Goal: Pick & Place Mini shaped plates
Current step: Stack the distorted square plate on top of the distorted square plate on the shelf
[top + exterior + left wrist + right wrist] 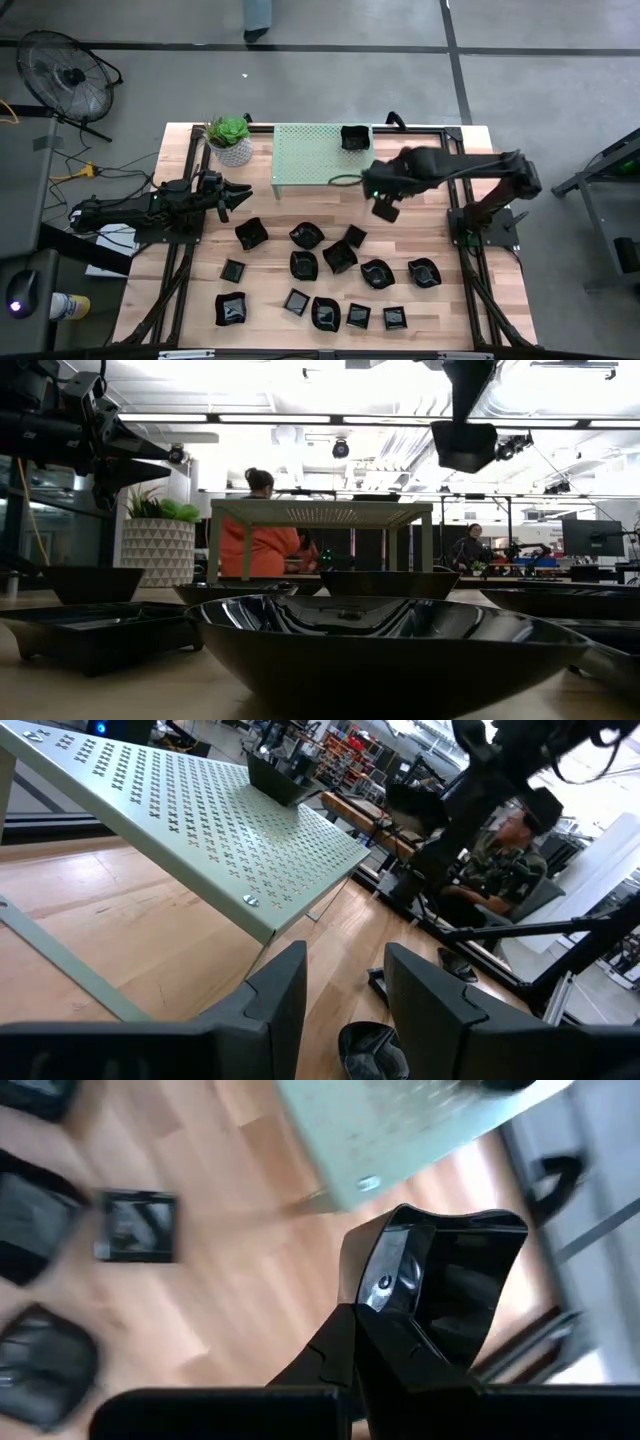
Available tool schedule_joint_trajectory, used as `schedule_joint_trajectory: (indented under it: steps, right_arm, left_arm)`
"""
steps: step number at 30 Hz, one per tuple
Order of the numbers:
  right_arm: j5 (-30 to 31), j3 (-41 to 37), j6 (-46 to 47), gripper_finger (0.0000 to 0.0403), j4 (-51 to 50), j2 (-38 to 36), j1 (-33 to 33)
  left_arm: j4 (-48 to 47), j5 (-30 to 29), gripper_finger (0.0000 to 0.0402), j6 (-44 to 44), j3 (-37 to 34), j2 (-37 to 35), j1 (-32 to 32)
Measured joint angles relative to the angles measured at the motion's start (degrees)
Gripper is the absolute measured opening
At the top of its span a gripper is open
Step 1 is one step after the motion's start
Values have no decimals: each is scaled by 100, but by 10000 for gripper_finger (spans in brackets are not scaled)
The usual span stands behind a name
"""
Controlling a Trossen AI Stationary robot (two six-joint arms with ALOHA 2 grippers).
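**Pinched by one rim: the carried plate could slip short of the rack**

Low view: the nearest thing is a wide black plate point(385, 645) filling the foreground, others ranged behind it. High above hangs a carried plate point(464, 445); if it drops it lands among these.

High view: the right gripper point(381, 203) hangs off the front corner of the green rack point(310, 160), over bare table point(420, 225). One plate point(354, 137) already sits on the rack. The left gripper point(238, 192) waits by the potted plant point(231, 139).

Right wrist view: the fingers are clamped tight on one rim of the tilted plate, so I judge it could swing or clip the rack's edge.

Left wrist view: its fingers point(275, 995) stand partly apart, holding nothing.
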Motion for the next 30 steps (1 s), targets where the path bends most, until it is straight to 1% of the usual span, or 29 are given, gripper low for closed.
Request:
schedule_joint_trajectory:
  steps: [8, 12, 15, 22, 24, 27, 30]
  right_arm:
    - [438, 1, -2717, 0, 130, -10, -553]
    - [722, -1, -3758, 0, 369, 1, -892]
    - [822, -1, -4388, 0, 772, 1, -1179]
    - [729, -1, -5725, 0, 2194, 1, -1751]
    - [533, -1, -6096, 0, 2611, 20, -1862]
    - [61, -1, -6497, 0, 2999, 122, -2029]
    - [22, -1, -6713, 0, 3127, 316, -2169]
  left_arm:
    - [0, 0, 133, 1, 2, 2, -1]
    - [0, 0, 134, 1, 1, 0, -1]
    - [0, 0, 134, -1, 2, 0, -1]
    - [0, -1, 133, 0, 2, 0, 1]
    - [0, 0, 134, -1, 1, 2, 1]
    - [0, 0, 134, 0, 0, 1, 0]
    - [0, 0, 134, 1, 2, 1, -1]
